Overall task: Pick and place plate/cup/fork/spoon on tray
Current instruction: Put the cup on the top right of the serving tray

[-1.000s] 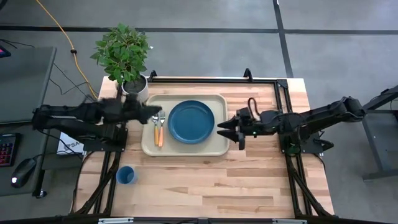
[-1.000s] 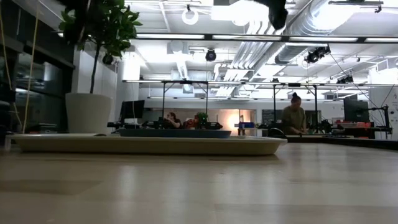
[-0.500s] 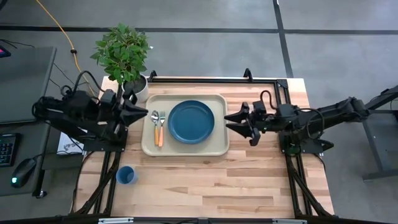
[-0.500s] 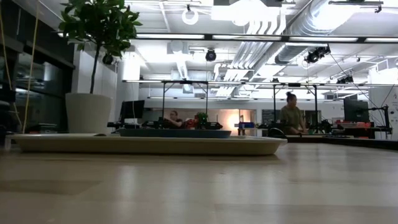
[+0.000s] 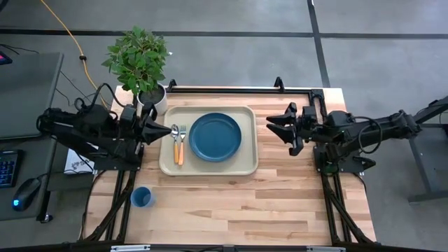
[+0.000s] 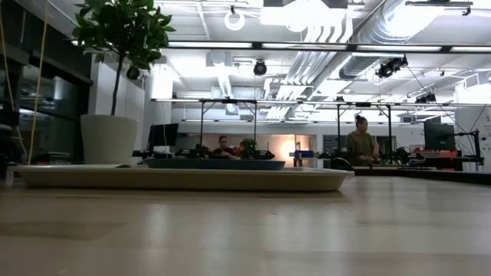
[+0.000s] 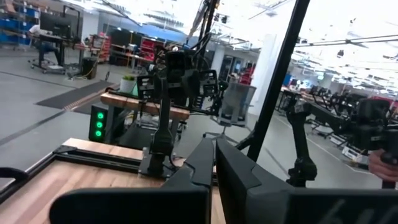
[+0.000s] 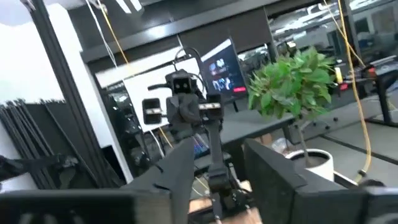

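Currently held on tray (image 5: pixel 245 165): plate (image 5: pixel 215 136), spoon (image 5: pixel 175 142), fork (image 5: pixel 182 142). Outstanding: cup (image 5: pixel 142 197), left on tabletop. Left gripper (image 5: pixel 159 127) pinched closed, empty; right gripper (image 5: pixel 280 129) spread, empty.

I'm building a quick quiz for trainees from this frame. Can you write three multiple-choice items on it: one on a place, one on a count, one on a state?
1. Where is the cup?
A. on the tray
B. on the bare table
C. on the plate

2. How many utensils lie on the tray?
A. none
B. two
C. four

3. How is the right gripper?
A. open, empty
B. shut on the fork
C. shut on the cup

Key: B, it stands off the tray near the table's front-left; B, spoon and fork beside the plate; A, fingers spread, holding nothing.
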